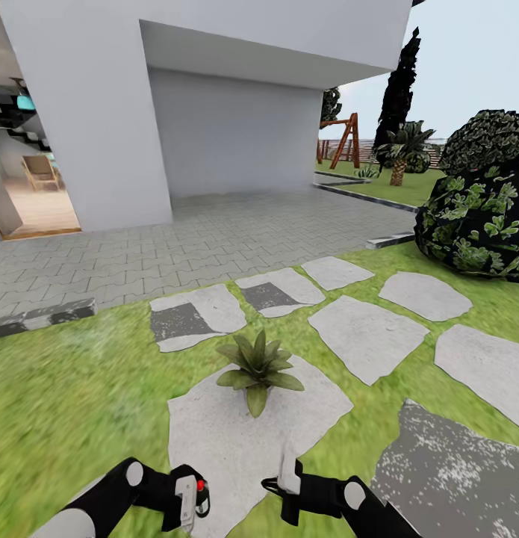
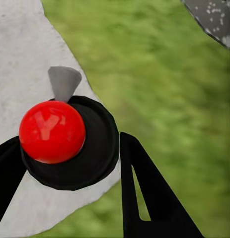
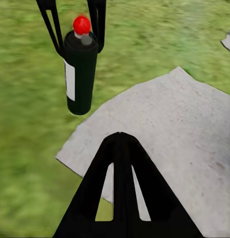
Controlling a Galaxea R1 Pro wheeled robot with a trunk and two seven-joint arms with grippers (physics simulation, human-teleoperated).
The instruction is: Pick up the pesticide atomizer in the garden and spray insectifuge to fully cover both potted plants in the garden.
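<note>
Overhead, left pincer (image 1: 190,499) clamped around glossy black cylindrical atomizer (image 3: 80,74); right pincer (image 3: 122,148) closed, empty.

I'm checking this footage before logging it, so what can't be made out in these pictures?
- Second potted plant: one potted plant shows in the head view; another can't be found.
- Pesticide atomizer label: too small and blurred, right wrist view.
- Left gripper: fingers cut off by the left wrist view's edge.
- Right gripper: fingers overlap; gap unreadable.

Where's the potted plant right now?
In the head view, the potted plant sits centre, on a grey stepping stone, just ahead of both grippers.
</note>
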